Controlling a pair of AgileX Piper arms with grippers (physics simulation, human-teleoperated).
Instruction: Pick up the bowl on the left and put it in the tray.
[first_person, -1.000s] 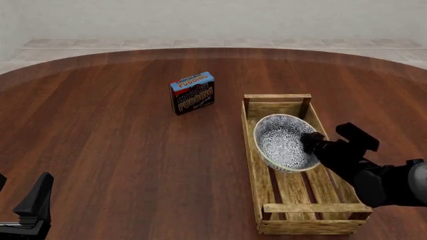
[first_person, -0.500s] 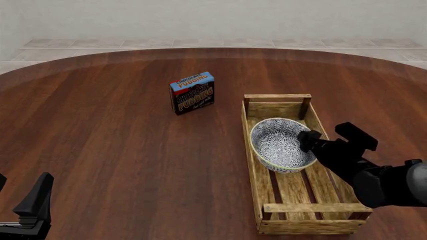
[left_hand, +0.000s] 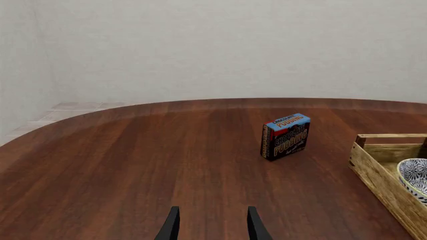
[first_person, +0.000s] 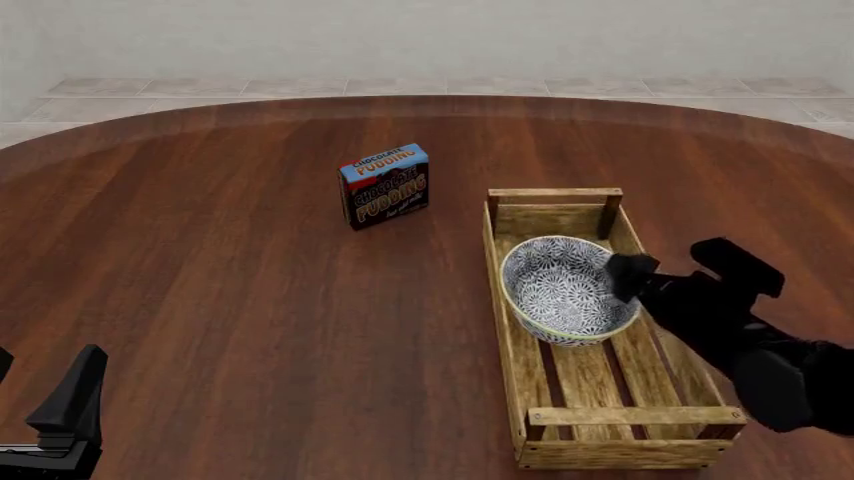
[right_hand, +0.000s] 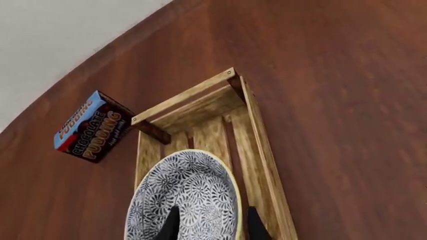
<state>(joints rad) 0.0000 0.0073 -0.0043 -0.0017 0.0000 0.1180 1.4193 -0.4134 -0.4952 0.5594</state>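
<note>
dark reddish wood makes up the one round table (first_person: 240, 300), the biggest thing here, with pale floor tiles and a plain light wall beyond its far edge. on it sit three things: one tray, one bowl, one pudding box. the tray (first_person: 534, 350) of light slats lies lengthwise on the right half, and it holds the single blue-and-white bowl (first_person: 561, 290), which sits in the far part, tilted toward the near side, about as wide as the tray. the pudding box (first_person: 384, 186) stands alone to the left of the tray's far end, apart from it. two grippers show. the right gripper (first_person: 630, 277) is at the bowl's right rim, its fingers (right_hand: 172, 226) slightly parted over the rim and gripping nothing. the left gripper (left_hand: 212, 225) hangs low at the near left, jaws apart and empty.
</note>
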